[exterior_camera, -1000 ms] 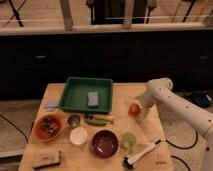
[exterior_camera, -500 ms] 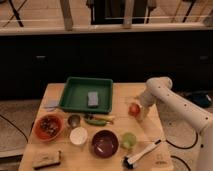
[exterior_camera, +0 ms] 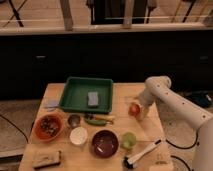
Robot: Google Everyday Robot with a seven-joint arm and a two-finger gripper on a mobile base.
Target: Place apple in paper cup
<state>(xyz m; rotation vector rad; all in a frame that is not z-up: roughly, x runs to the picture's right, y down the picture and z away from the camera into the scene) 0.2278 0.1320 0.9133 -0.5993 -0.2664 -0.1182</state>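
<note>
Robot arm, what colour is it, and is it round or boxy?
The arm is white and smooth, made of thick rounded tubes with a bulging round joint. No cables or markings show. Its gripper, by the apple on the table's right side, looks pale too.

A green tray (exterior_camera: 75, 95) holding a grey-blue block (exterior_camera: 93, 98) sits behind a maroon bowl (exterior_camera: 105, 143) on the table (exterior_camera: 125, 91).

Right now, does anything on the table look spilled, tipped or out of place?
Nothing looks spilled or tipped. The gripper is beside the apple, at the right side of the table. Only the brush lies slanted near the front right corner, which seems harmless.
</note>
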